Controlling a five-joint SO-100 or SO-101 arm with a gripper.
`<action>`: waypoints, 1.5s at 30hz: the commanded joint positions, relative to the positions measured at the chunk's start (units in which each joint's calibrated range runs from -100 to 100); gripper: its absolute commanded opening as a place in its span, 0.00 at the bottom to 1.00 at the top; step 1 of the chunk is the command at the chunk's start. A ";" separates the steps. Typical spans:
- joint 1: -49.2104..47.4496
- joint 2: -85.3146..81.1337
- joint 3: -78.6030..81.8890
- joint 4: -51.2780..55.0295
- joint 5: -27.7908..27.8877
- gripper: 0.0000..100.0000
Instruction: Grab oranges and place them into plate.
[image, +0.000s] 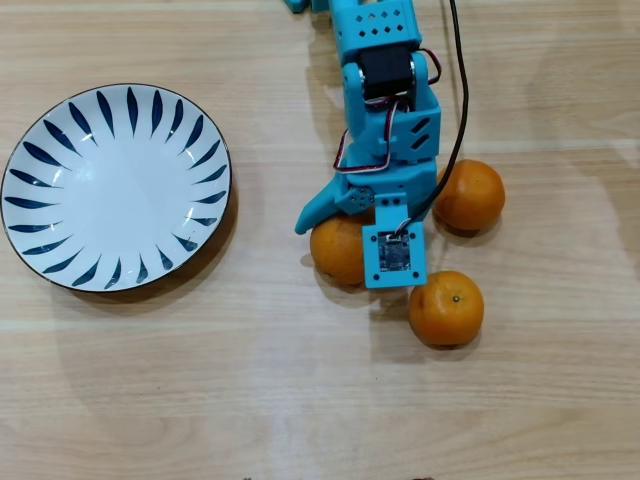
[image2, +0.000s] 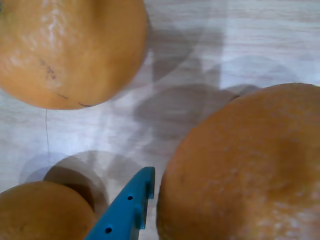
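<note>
Three oranges lie on the wooden table right of centre in the overhead view. One orange (image: 336, 252) lies partly under my blue gripper (image: 342, 245), between its spread jaws, and the jaws are not closed on it. A second orange (image: 470, 195) lies to the right and a third orange (image: 447, 307) lies at lower right. The white plate with blue petal strokes (image: 60, 150) stands empty at the left. In the wrist view the near orange (image2: 245, 170) fills the right side. One blue fingertip (image2: 131, 202) stands just left of it. The other finger is out of that view.
The arm comes in from the top edge of the overhead view, with a black cable (image: 462, 100) running down its right side. Bare wooden table separates the plate from the oranges. In the wrist view two other oranges show at top left (image2: 70, 50) and bottom left (image2: 40, 212).
</note>
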 joint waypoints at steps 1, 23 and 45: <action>1.40 -0.58 -1.91 -1.18 0.34 0.48; 3.42 -10.55 -1.82 -0.32 2.80 0.35; 32.69 -32.87 8.86 -1.01 20.36 0.35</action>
